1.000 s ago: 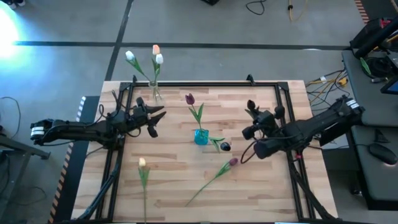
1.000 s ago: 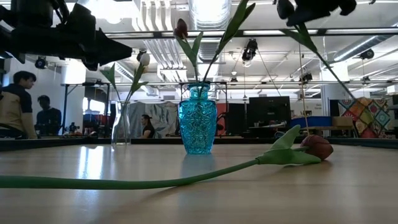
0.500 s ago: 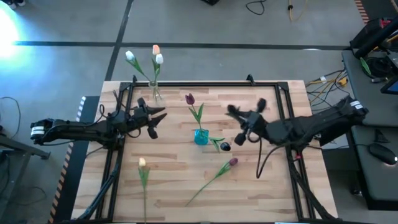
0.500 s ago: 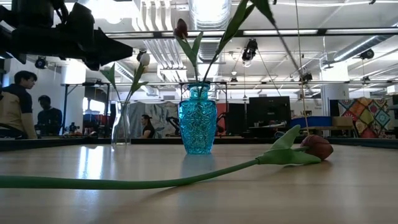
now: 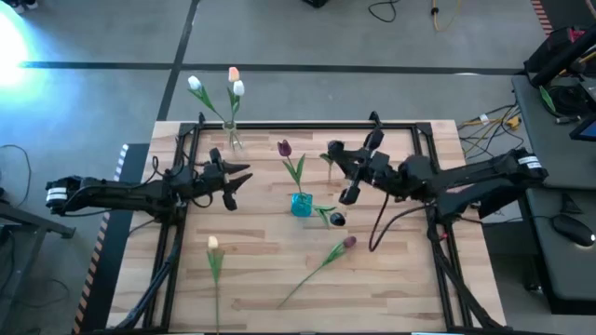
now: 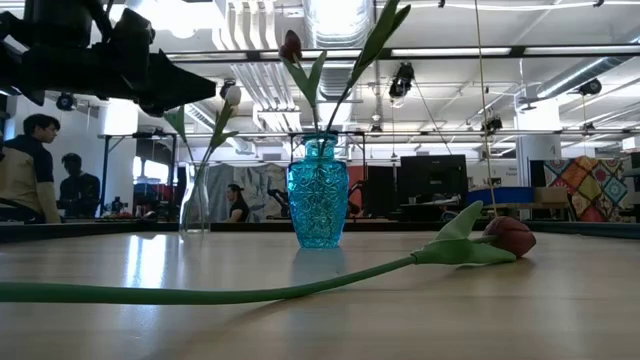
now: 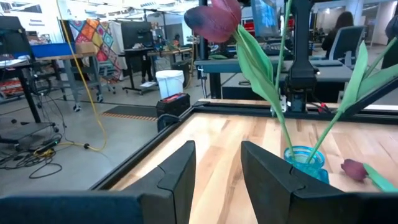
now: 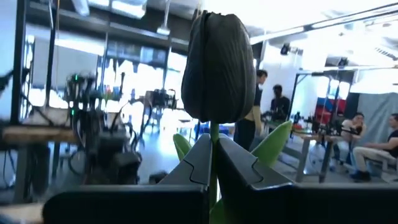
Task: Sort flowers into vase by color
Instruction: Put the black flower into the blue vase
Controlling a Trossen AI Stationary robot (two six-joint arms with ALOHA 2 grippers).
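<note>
A blue glass vase (image 5: 300, 204) stands mid-table with two dark purple tulips in it (image 5: 284, 147) (image 5: 337, 220); it also shows in the low view (image 6: 318, 195). A clear vase (image 5: 231, 138) at the far left holds white and cream-peach tulips (image 5: 233, 74). A cream tulip (image 5: 214, 256) and a maroon tulip (image 5: 328, 259) lie flat on the table. My right gripper (image 5: 333, 156) is shut on another dark purple tulip (image 8: 219, 65), right of and above the blue vase. My left gripper (image 5: 233, 177) is open and empty, left of the blue vase. My right gripper pinches the tulip's stem (image 8: 214, 140) between its two fingers, just below the dark head. The head stands clear past the fingertips (image 8: 198, 155), and green leaves (image 8: 273, 142) spread on either side. The tulip is lifted clear of the table.
Black rails (image 5: 307, 125) frame the table top. The lying maroon tulip's head (image 6: 510, 237) and long stem (image 6: 200, 294) cross the near part of the table. People stand in the room beyond the table (image 6: 25, 165).
My right gripper has gone toward the table's left and far edges, nearer the blue vase, turning as it went and still shut on the dark tulip. In the low view the tulip's stem has swept left and out of the picture's top.
</note>
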